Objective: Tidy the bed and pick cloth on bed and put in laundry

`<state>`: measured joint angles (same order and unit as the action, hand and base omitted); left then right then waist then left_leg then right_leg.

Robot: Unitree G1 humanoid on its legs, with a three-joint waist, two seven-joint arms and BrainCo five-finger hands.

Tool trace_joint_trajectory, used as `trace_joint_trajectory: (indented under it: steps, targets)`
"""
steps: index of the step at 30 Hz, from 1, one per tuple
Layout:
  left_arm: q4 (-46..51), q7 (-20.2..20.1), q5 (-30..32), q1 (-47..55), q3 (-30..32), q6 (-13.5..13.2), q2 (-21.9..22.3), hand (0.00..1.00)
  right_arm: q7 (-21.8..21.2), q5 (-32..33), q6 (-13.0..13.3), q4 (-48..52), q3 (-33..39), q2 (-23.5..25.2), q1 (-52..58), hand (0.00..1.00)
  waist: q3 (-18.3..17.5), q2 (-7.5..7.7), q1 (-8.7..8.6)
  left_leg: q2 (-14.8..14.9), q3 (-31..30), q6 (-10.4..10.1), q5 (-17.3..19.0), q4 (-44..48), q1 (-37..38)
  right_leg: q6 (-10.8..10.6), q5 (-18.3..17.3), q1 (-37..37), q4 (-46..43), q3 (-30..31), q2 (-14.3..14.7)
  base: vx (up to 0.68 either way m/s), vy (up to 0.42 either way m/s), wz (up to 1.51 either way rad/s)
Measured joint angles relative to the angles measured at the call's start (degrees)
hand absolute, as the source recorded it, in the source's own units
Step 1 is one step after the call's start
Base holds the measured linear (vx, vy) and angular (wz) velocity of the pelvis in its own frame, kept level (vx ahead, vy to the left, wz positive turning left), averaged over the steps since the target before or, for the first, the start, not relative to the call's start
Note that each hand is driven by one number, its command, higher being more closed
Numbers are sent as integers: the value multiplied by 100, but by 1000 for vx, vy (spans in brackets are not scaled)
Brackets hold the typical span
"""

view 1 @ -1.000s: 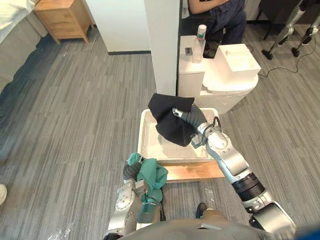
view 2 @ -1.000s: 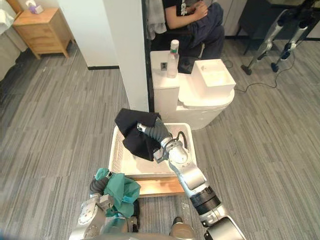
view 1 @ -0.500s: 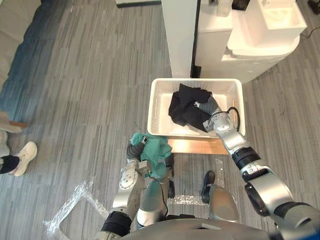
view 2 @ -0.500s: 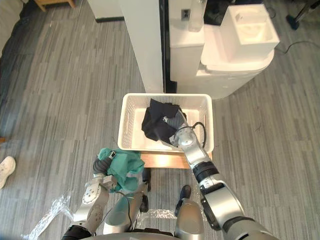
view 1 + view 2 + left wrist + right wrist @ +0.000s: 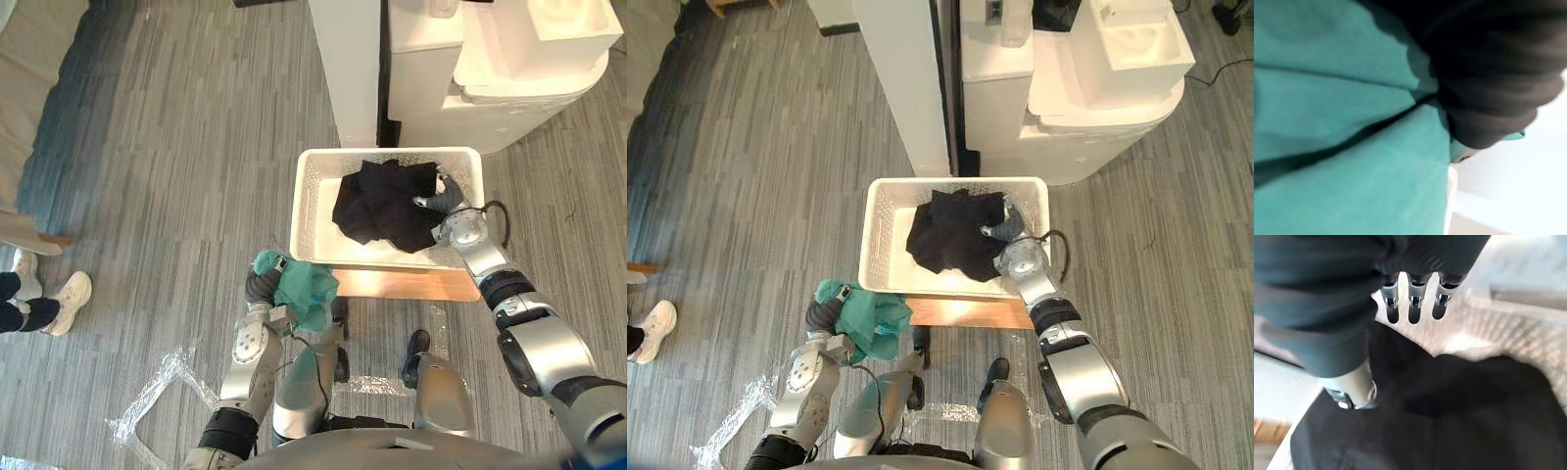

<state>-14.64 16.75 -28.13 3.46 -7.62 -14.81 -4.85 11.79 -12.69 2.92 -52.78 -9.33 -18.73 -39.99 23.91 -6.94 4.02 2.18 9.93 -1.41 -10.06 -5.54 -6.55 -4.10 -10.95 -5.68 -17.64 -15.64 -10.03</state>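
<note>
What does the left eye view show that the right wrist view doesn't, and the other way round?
The left eye view takes in the wider room: a crumpled teal cloth bunched at the left hand, a person's white shoe on the grey plank floor, and a wooden board under the basket. The right wrist view brings close the right hand, its fingers straight. Both share the crumpled black cloth lying in the white perforated plastic basket.

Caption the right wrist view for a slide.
Right hand, fingers straight, above the black cloth lying in the white basket.
</note>
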Motion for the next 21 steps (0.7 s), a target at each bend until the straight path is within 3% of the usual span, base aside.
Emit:
trace_joint_trajectory:
  steps: [5, 8, 10, 12, 14, 17, 19, 21]
  targets:
    - [-35, 838, -277, -53, 752, -174, -3, 100, 201, -1, 355, 240, 209, 12, 710, 0, -11, 73, -34, 58, 63, -7, 82, -8, 198, -16, 28, 230, 187, 12, 78, 3, -12, -8]
    - [-315, 1277, -571, -204, 1060, -267, -10, 100, 214, 24, 370, 307, 211, 79, 948, 0, -50, 190, -29, 87, 57, -22, 95, -2, 259, -30, 73, 357, 325, -15, 121, 31, -18, 0]
    - [-537, 1514, -1119, -295, 1165, -394, 13, 100, 224, 93, 353, 385, 236, 183, 1096, 0, -79, 304, -38, 93, 58, -41, 108, -1, 313, -41, 118, 468, 450, -32, 142, 65, -14, 0]
    - [-588, 1716, -1779, -305, 1324, -651, 65, 100, 227, 226, 314, 458, 251, 329, 1313, 0, -153, 452, -40, 93, 57, -43, 109, 0, 380, -66, 175, 613, 612, -47, 160, 80, -10, 1]
    - [-586, 1951, -2780, -400, 1753, -1293, 224, 100, 227, 293, 296, 508, 274, 467, 1593, 0, -245, 610, -62, 89, 73, -64, 123, 2, 437, -91, 261, 804, 838, -72, 181, 123, -8, 7]
    - [-87, 1956, -3972, -590, 2164, -1920, 211, 100, 203, 295, 235, 677, 281, 511, 1979, 0, -292, 693, -64, 88, 233, -70, 131, 1, 567, -91, 353, 1019, 1050, -50, 203, 53, 5, -2]
    - [434, 2050, -4075, -753, 2368, -2108, 162, 100, 172, 297, 234, 745, 342, 519, 2195, 0, -379, 700, -79, 97, 257, -86, 153, -2, 585, -81, 406, 1068, 1160, -36, 232, 14, 7, -8]
    - [1092, 2672, -3616, -1211, 2639, -2148, -302, 100, 86, 306, 250, 916, 364, 529, 2512, 0, -511, 715, -109, 163, 382, -80, 211, -4, 636, -54, 529, 1155, 1360, 65, 316, -8, 0, -23]
